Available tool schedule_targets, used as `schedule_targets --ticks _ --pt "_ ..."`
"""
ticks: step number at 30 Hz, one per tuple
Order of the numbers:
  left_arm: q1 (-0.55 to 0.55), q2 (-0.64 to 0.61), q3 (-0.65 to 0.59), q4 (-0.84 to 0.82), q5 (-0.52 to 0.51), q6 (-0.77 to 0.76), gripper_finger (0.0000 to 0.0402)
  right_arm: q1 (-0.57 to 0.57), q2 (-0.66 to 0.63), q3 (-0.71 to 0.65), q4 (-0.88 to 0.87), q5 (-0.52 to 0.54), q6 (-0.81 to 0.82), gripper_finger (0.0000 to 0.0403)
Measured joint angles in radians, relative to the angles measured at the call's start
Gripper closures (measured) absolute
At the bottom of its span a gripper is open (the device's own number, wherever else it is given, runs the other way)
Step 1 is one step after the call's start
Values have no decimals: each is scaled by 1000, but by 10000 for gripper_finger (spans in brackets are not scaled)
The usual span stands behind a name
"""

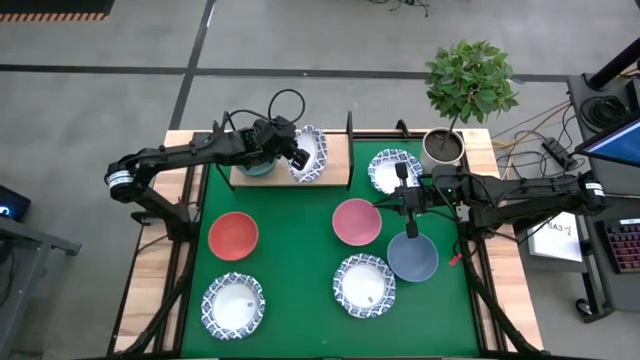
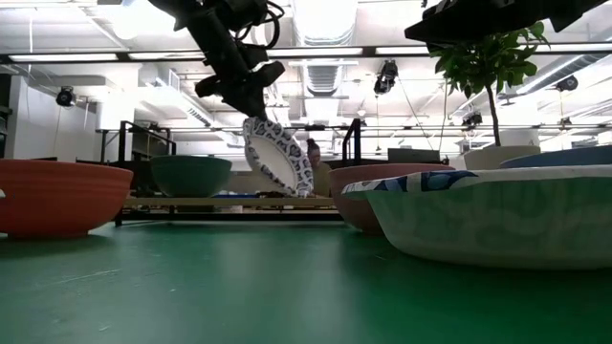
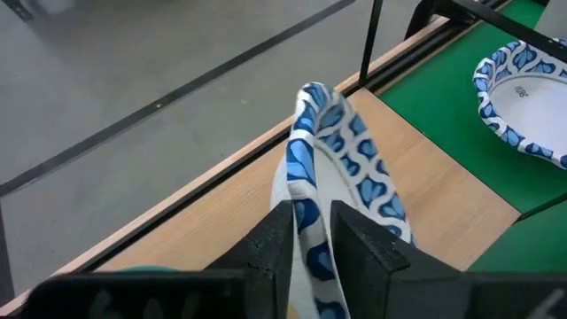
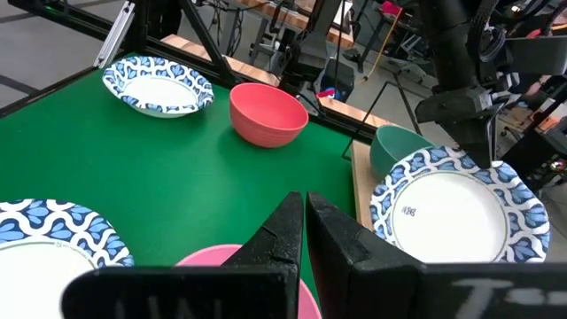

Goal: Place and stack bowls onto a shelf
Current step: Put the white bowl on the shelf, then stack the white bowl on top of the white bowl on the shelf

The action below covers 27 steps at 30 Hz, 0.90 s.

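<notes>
My left gripper (image 1: 296, 157) is over the light-wood shelf (image 1: 340, 172) at the table's far edge, shut on a white bowl with a blue patterned rim (image 1: 312, 154), which stands tilted on edge. A dark green bowl (image 1: 254, 168) sits on the shelf's left part, under the arm. My right gripper (image 1: 383, 205) is shut and empty, hovering over the right rim of the pink bowl (image 1: 355, 222). The grey-blue bowl (image 1: 412, 257) sits just near-right of it. My left gripper pinches the bowl's rim (image 3: 312, 232), one finger (image 3: 270, 244) on one face of the wall and the other finger (image 3: 368, 244) on the opposite face. It comes from above, slanting from the table's left. The bowl (image 2: 277, 158) hangs steeply tilted below the fingers, its low edge (image 2: 302, 193) close to the shelf board; I cannot tell whether it touches.
A red bowl (image 1: 233, 235) and a patterned bowl (image 1: 233, 305) sit on the green mat's left side. Two more patterned bowls sit at near centre (image 1: 364, 285) and at far right (image 1: 395, 170). A potted plant (image 1: 443, 147) stands at the far right corner. Black rod supports (image 1: 349, 125) rise at the shelf's ends.
</notes>
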Motion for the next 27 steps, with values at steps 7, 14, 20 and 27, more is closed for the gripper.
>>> schedule_targets --ticks 7,14,20,27 --pt "0 0 0 0 0 0 315 0 0 0 0 0 0 394" --pt "-5 0 0 2 1 0 305 0 0 0 -3 0 0 394" --pt "-66 1 -5 2 28 1 306 0 0 0 -4 0 0 394" --pt "-173 1 -5 3 29 13 306 0 0 0 -7 0 1 394"
